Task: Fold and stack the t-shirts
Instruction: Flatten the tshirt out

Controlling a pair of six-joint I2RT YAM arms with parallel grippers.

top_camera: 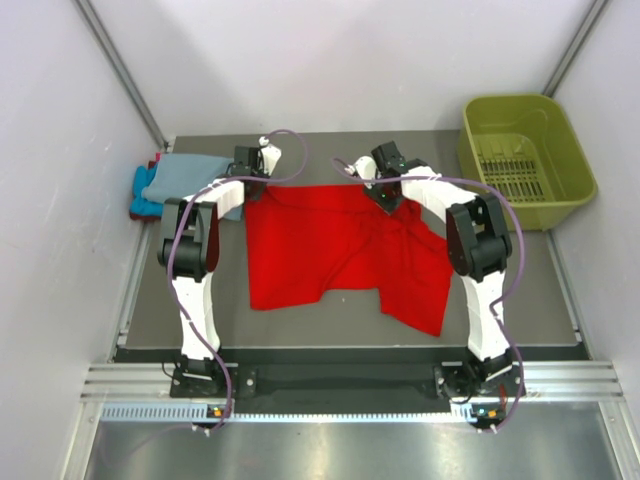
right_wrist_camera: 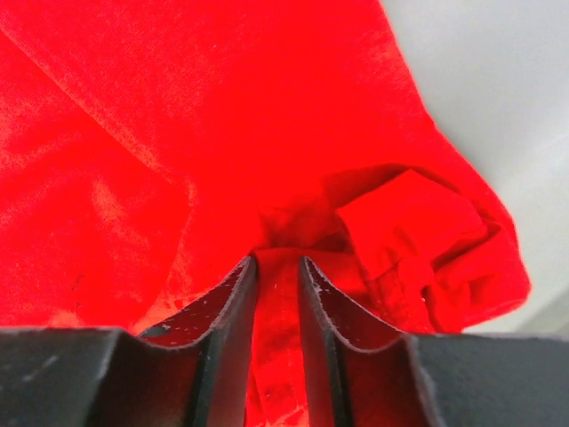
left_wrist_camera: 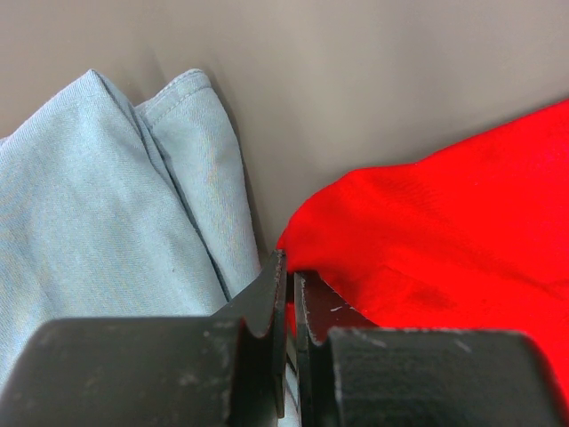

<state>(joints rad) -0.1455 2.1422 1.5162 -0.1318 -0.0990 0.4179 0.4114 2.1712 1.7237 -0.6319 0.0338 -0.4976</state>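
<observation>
The red t-shirt (top_camera: 310, 250) lies spread out and creased across the middle of the table. My left gripper (top_camera: 252, 186) is at its far left corner, shut on a thin bit of the red cloth (left_wrist_camera: 444, 231), as the left wrist view shows (left_wrist_camera: 289, 267). My right gripper (top_camera: 384, 200) is over the shirt near its far right corner. Its jaws (right_wrist_camera: 276, 260) stand slightly apart with a raised fold of red cloth (right_wrist_camera: 178, 133) filling the gap. A grey-blue t-shirt (top_camera: 185, 175) (left_wrist_camera: 107, 205) lies at the far left on a turquoise one (top_camera: 143, 192).
An olive-green plastic basket (top_camera: 525, 150) stands at the far right corner. White walls close in the table on the left, back and right. The pile of shirts lies just left of my left gripper.
</observation>
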